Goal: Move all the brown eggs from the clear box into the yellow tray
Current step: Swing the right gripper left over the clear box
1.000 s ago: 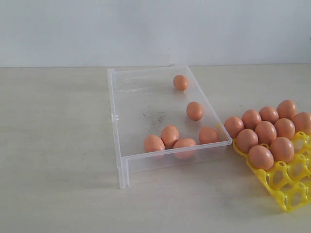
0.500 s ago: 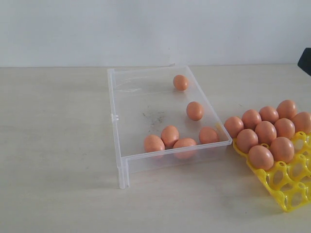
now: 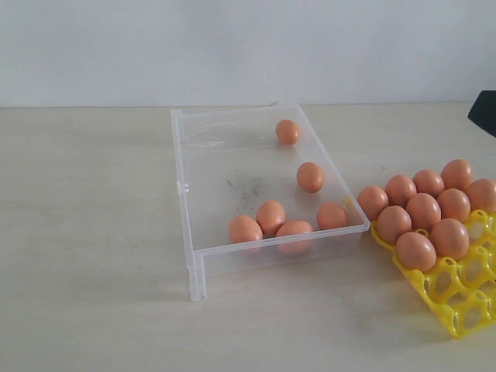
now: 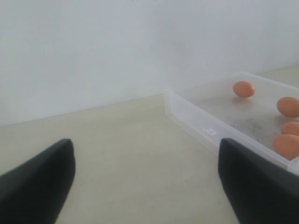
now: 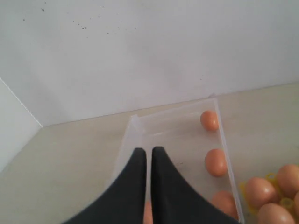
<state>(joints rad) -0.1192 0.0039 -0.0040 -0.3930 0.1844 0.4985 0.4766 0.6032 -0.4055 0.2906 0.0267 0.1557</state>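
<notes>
Right wrist view: right gripper (image 5: 148, 150) is seen shut, empty; clear box (image 5: 175, 133) and brown eggs (image 5: 216, 162) are noted ahead of its tips; left gripper (image 4: 145, 141) is held wide, empty

Bright, flat, diffuse light fills every view, slightly washed out and soft in detail. In the exterior view the smooth orange-brown eggs (image 3: 424, 211) show a pale sheen on top, and the shallow transparent plastic box (image 3: 225, 170) throws a faint shadow toward six o'clock. The left gripper (image 4: 145, 151), near its camera, has blurred black edges.
</notes>
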